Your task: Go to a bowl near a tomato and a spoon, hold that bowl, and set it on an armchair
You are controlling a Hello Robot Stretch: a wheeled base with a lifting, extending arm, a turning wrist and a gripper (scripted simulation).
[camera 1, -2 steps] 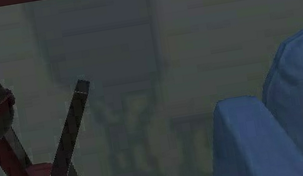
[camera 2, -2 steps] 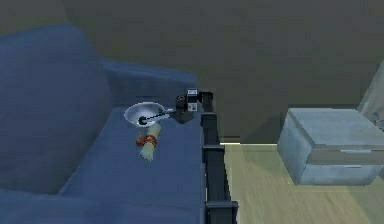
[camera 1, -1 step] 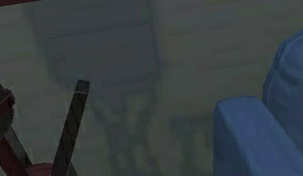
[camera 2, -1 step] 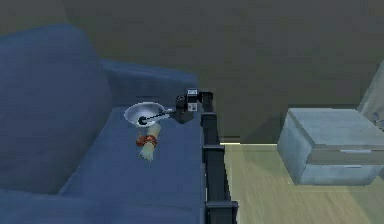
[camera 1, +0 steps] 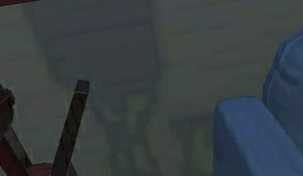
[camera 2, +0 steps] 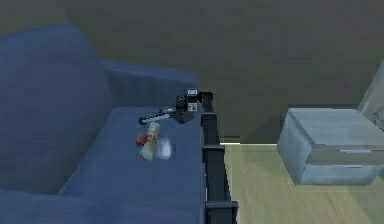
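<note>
My gripper (camera 2: 148,121) reaches over the blue armchair (camera 2: 60,100). A pale, red-marked blob (camera 2: 155,146) lies on the seat near it. Whether I hold anything, I cannot tell.

Armchair (camera 2: 60,110): plain blue upholstery throughout, unpatterned. Arm (camera 2: 212,170): dark bar ending in two white squares with black marks (camera 2: 193,97), with a dark pincer (camera 2: 150,120); small item (camera 2: 153,146) on the seat: whitish with red patches. Cabinet (camera 2: 330,145): pale grey-blue; floor (camera 2: 290,195): light wood planks; wall (camera 2: 280,50): dull dark grey; stand (camera 1: 7,149): dark red with black struts and a dark ball.
</note>
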